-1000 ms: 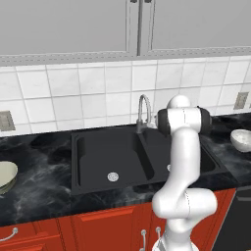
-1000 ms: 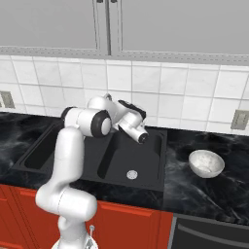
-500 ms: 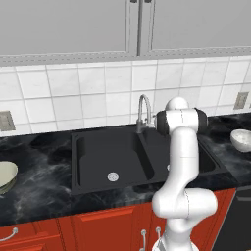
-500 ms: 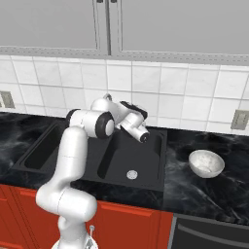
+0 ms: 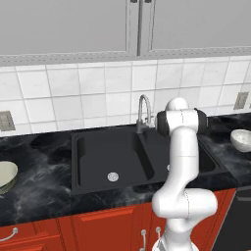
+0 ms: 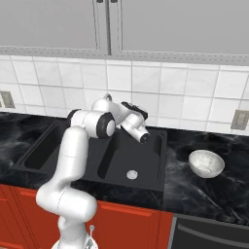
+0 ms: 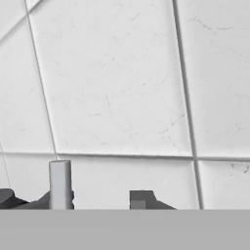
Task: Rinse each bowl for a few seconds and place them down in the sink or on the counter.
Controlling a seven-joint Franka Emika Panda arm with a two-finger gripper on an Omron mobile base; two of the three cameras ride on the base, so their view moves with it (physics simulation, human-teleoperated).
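Change: the arm has hardly shifted over the last second; the fingers point(image 7: 141, 199) are kept at the faucet point(image 5: 142, 105), facing the tiled wall point(image 7: 122, 88).
Fingers: a gap is seen between the tips; whether anything is pinched cannot be told.
Meaning: the tap is probably being worked; no bowl is rinsed yet.
White-grey bowl point(image 6: 206, 163): glossy, round, left on the bench point(image 5: 39, 196) well right of the fingers.
Greenish bowl point(image 5: 6, 176): pale, dark-rimmed, far left of them.
Sink point(image 5: 98, 157): matt black, below the fingers.

White tiled wall point(image 5: 98, 93) (grey cabinets point(image 5: 68, 24) above)
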